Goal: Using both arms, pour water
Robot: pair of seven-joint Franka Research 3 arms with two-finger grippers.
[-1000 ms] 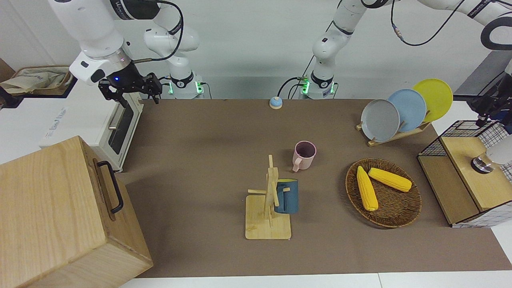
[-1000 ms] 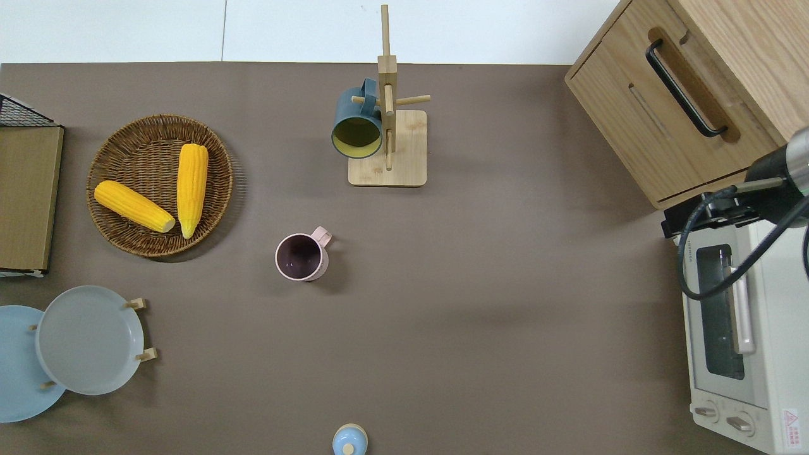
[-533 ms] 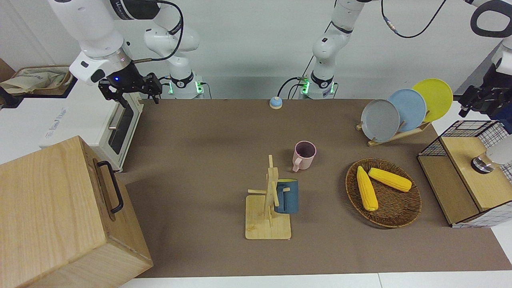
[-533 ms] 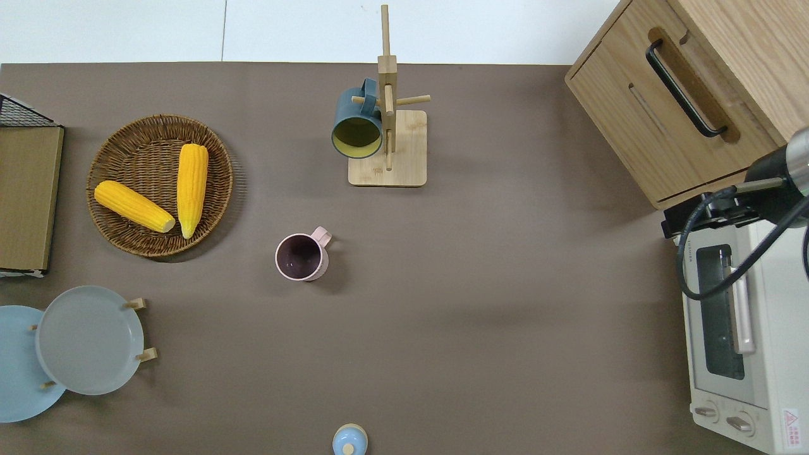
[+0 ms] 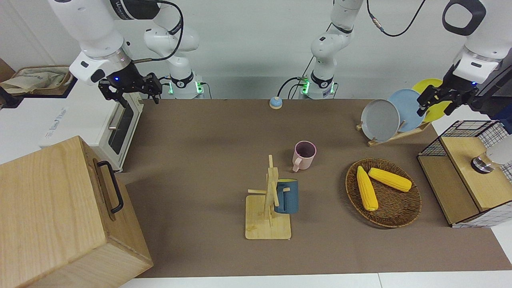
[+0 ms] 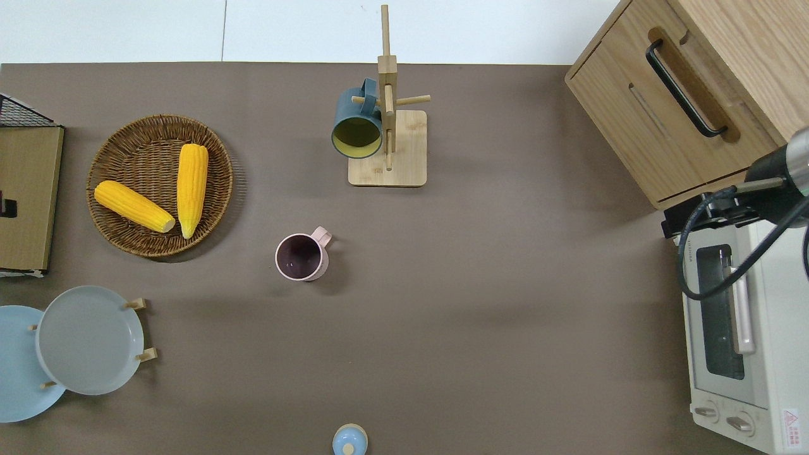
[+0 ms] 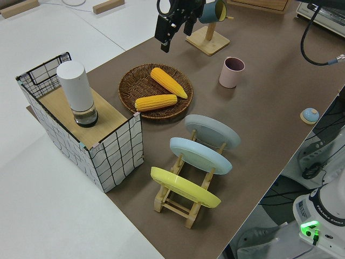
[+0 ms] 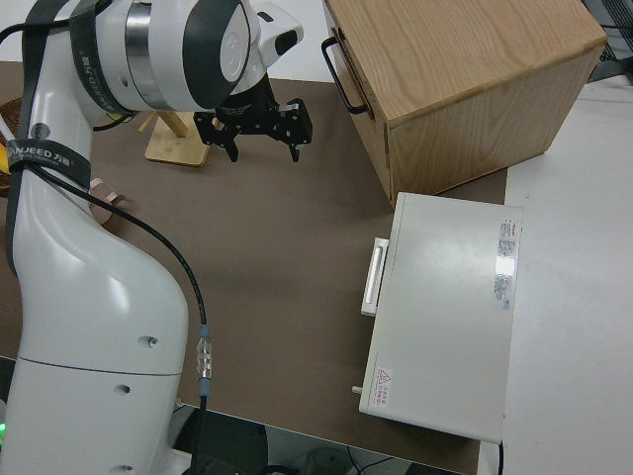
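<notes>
Near the middle of the brown-covered desk: one pale pink mug, upright, handle turned away from the robots; farther from the robots, a dark blue mug hung on a wooden mug tree. Toward the left arm's end: left gripper, raised in the air, fingers apart, empty. At the right arm's end: right gripper by the white toaster oven, fingers apart, empty.

A brown table carries a wicker basket, a pink mug, a wooden mug stand, a plate rack, a wooden cabinet, a white toaster oven, a small blue bell and a wire crate
</notes>
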